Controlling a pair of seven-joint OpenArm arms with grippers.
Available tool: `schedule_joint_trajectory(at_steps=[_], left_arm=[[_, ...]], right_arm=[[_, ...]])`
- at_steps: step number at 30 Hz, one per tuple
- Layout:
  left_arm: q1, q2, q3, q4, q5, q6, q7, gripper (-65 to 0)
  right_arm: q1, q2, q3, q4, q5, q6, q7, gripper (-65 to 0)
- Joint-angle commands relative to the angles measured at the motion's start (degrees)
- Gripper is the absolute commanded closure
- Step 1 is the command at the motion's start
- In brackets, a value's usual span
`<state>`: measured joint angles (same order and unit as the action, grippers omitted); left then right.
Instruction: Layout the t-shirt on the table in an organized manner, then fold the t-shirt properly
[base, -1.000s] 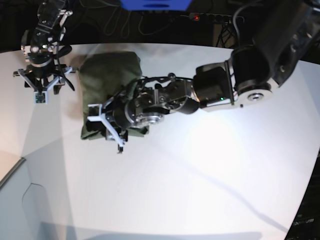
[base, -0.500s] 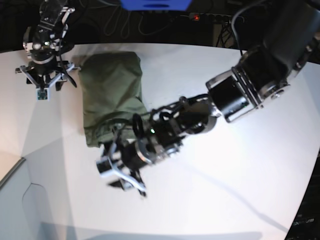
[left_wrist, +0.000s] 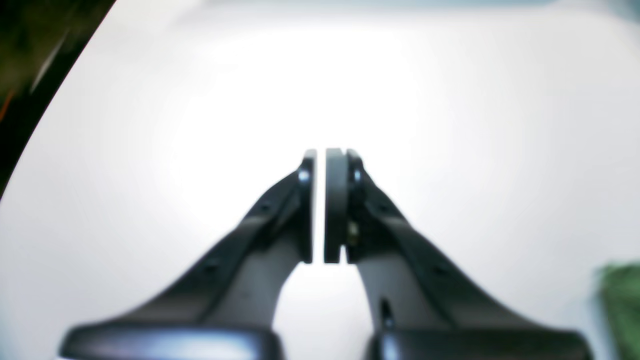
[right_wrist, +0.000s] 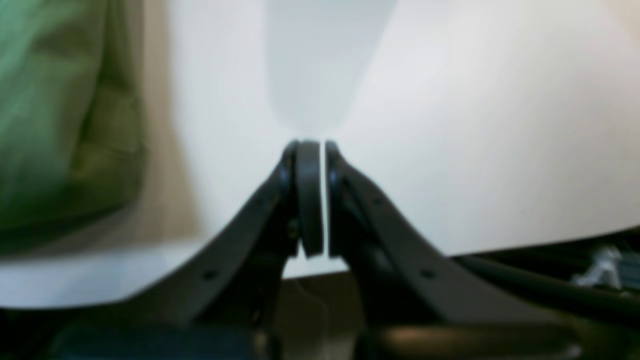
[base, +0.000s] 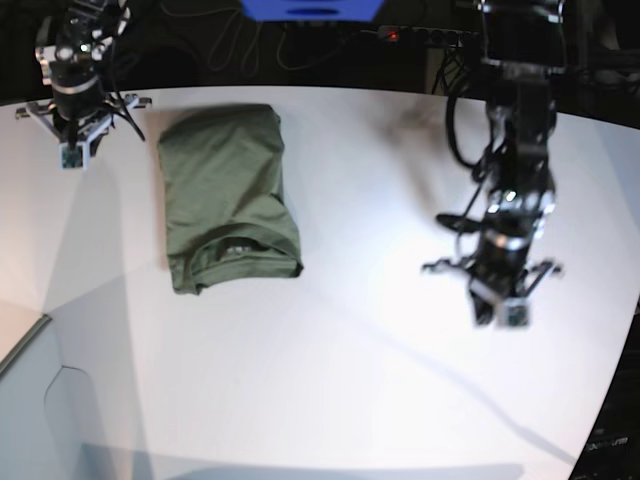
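From the left wrist, we are seeing the left claw (left_wrist: 320, 205) pinched closed, gripping nothing, over the white counter (left_wrist: 450, 100). From the right wrist, the right claw (right_wrist: 317, 197) is likewise closed and empty. From the base, the folded t-shirt (base: 225, 195) is lying on the counter's far-left part, well apart from both claws.

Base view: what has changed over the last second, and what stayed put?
The left end effector lifted off the t-shirt, swung away across the table and shut empty. The right end effector retreated toward the table's far edge, also shut. The t-shirt stayed folded in place.
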<state>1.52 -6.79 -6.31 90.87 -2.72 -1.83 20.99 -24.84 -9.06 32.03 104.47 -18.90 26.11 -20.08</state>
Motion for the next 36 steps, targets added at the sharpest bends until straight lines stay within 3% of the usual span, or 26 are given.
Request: schedule_joint_trajectory(at_steps=[1, 6, 10, 15, 18, 22, 27, 31, 36], left_arm=[[1.5, 0.1, -1.7, 2.4, -1.9, -0.5, -0.9, 0.0], [16.2, -0.4, -11.0, 10.9, -10.4, -0.5, 6.1, -0.1], [28.8, 0.1, -17.9, 17.0, -13.1, -0.5, 12.3, -0.1], [42.4, 1.6, -23.9, 16.3, -13.1, -0.5, 10.3, -0.1], [46.3, 2.5, -26.6, 13.8, -12.6, -0.6, 7.5, -0.1], [46.5, 2.3, -26.5, 7.4, -12.6, -0.6, 6.3, -0.1], [40.6, 2.1, -25.7, -3.4, -12.3, -0.6, 6.3, -0.1], [33.5, -1.5, -19.1, -17.4, -7.3, -0.6, 5.7, -0.1], [25.2, -3.3, -11.8, -39.9, -5.8, -0.6, -3.6, -0.1]], right_arm=[[-1.6, 0.1, 0.1, 1.1, 1.1, -0.2, 0.9, 0.0], [-5.7, 0.1, 0.1, 0.5, 5.3, -0.2, 0.9, 0.0], [-9.3, 0.1, -0.3, -1.0, 8.0, -0.2, 1.0, 0.0], [-13.1, 0.1, -2.7, -4.8, 8.8, -0.1, 1.0, 0.0], [-14.2, 0.1, -4.1, -8.0, 8.8, -0.1, 1.7, 0.0], [-14.9, 0.1, -4.3, -14.1, 8.8, -0.1, 8.0, 0.0], [-14.7, 0.1, -4.3, -24.6, 8.7, -0.1, 13.1, 0.0], [-13.2, 1.0, -4.4, -34.4, 8.6, -0.2, 18.8, 0.0], [-9.0, 2.9, -4.5, -50.6, 8.5, -0.2, 28.9, 0.0]])
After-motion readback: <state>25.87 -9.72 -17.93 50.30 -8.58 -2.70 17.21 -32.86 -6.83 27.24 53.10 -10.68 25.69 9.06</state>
